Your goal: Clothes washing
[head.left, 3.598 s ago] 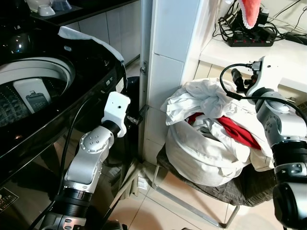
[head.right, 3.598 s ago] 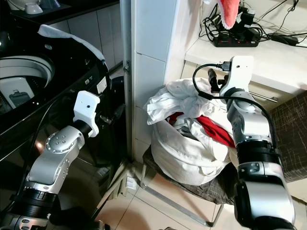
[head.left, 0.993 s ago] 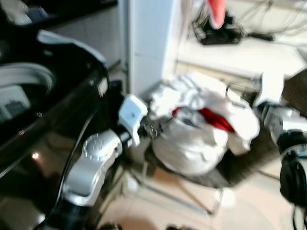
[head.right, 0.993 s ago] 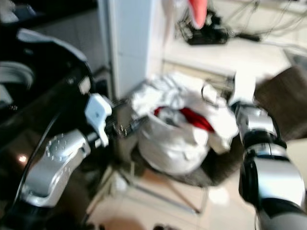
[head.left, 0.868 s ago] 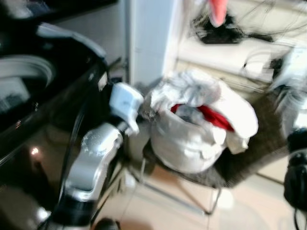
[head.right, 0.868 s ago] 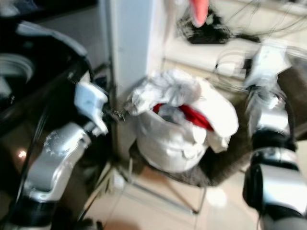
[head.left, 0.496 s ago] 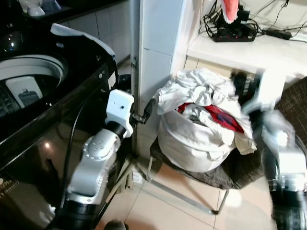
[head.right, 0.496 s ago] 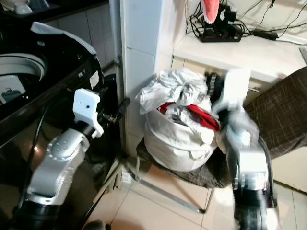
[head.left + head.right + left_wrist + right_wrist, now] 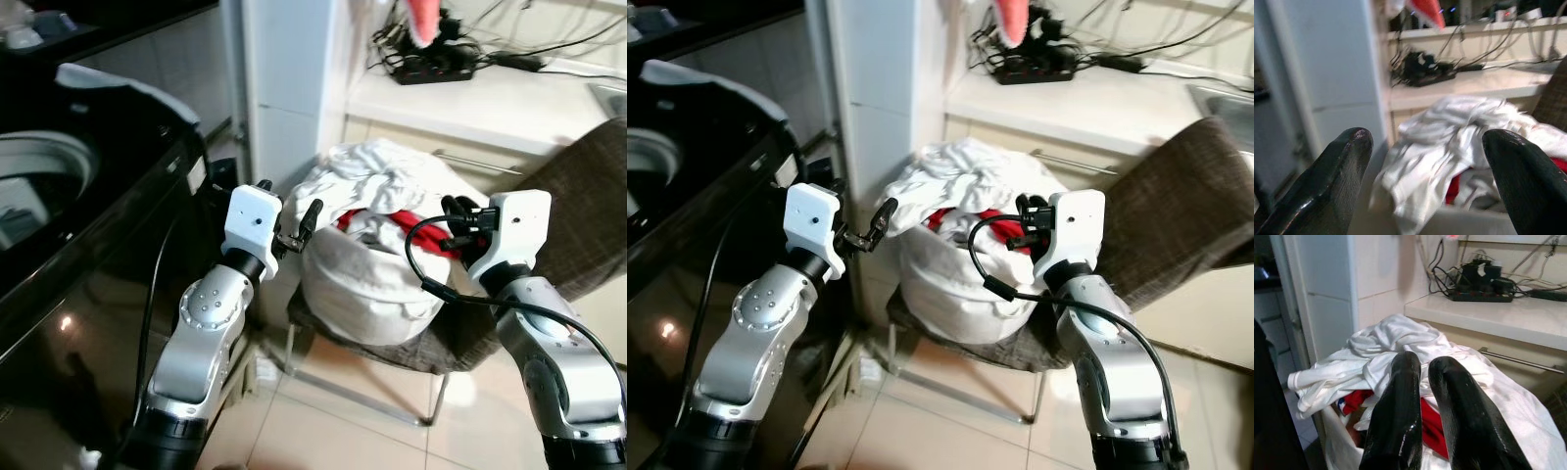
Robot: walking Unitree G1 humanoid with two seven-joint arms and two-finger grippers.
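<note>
Head views: we see the white laundry bag heaped with white and red clothes on a chair beside the black washing machine, left gripper just left of the heap, right gripper at its right edge. Left wrist: our fingers are spread wide, empty, facing the clothes. Right wrist: fingers slightly apart, holding nothing, just above the red cloth.

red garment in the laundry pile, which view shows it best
The right wrist view: the red garment lies close under the white clothes, just past the nearly shut right end effector. Both eye views show a smaller red patch behind the right arm's cable; the left wrist view shows a blurred sliver.
</note>
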